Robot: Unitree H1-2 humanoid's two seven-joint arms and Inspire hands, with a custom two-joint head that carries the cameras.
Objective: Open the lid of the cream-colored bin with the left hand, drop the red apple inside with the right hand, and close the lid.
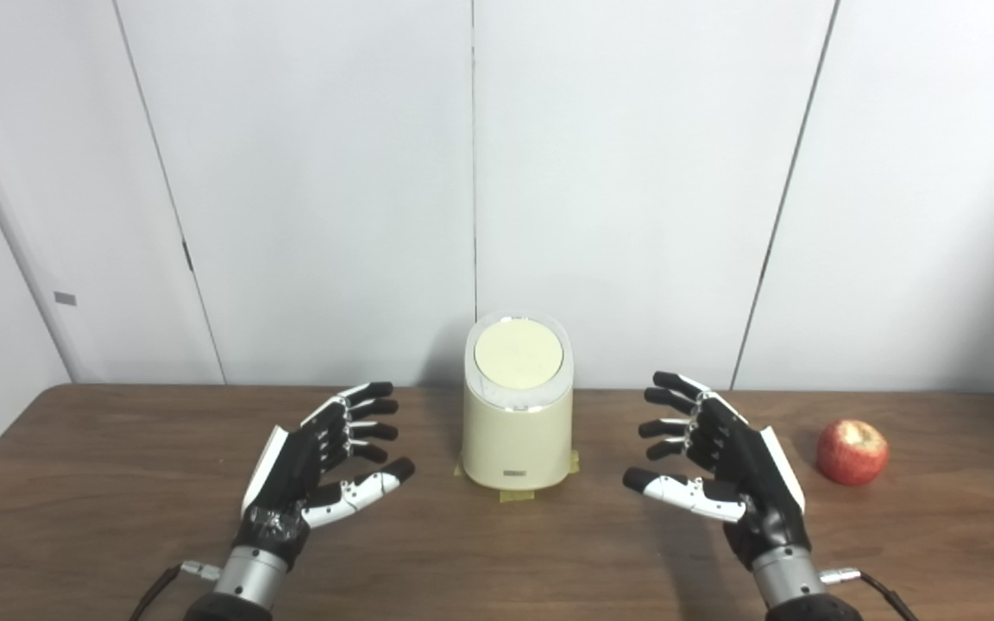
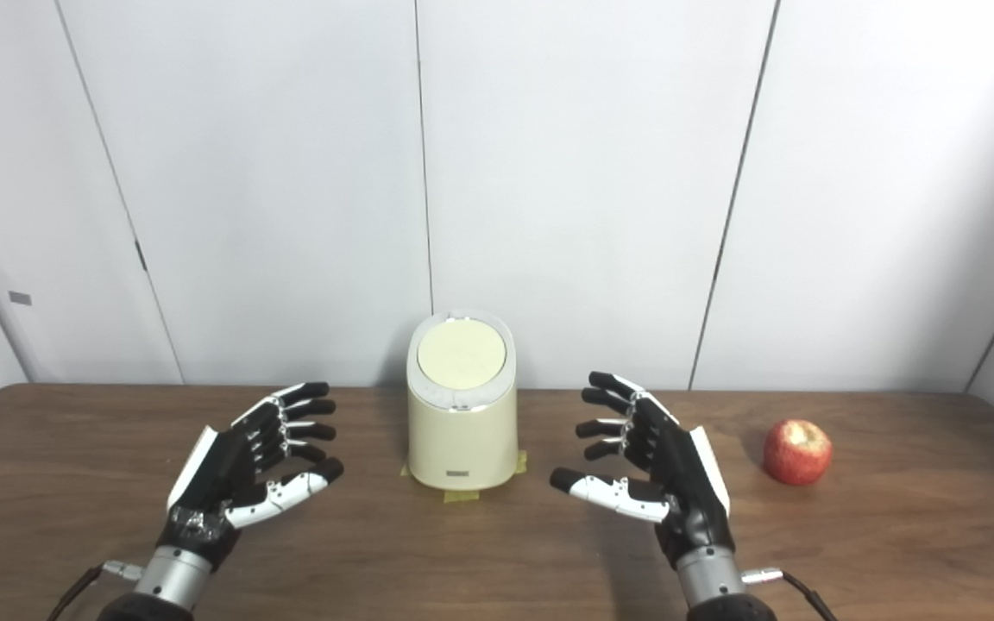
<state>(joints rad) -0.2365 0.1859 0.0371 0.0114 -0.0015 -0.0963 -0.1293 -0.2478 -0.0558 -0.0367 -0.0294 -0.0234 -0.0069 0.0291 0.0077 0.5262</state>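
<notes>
Spreading apart, the fingers (image 1: 359, 412) of our left hand (image 1: 311, 461) fan toward the middle of the scene, thumb held lower and pointing inward, and they hold nothing. We see the same on our right hand (image 1: 726, 461): its fingers (image 1: 674, 405) are splayed, the thumb reaches inward, and the palm is empty. Both hands float above the table (image 1: 117, 517), palms turned toward each other, and both forearms come up from the bottom edge with a thin cable trailing from each wrist.

Between the hands we find the cream-colored bin (image 1: 517, 435), standing upright near the table's far edge, close to the wall (image 1: 333, 172). Neither hand touches it. Its round lid (image 1: 519, 355) lies shut, flat in its pale rim. At the bin's foot we notice bits of yellowish tape (image 1: 514, 494) on the wood.

Out to the right, beyond our right hand and well apart from the bin, the red apple (image 1: 852, 451) rests on the table, a paler patch showing near its top. We see a gap of bare wood between it and the back of the right hand.
</notes>
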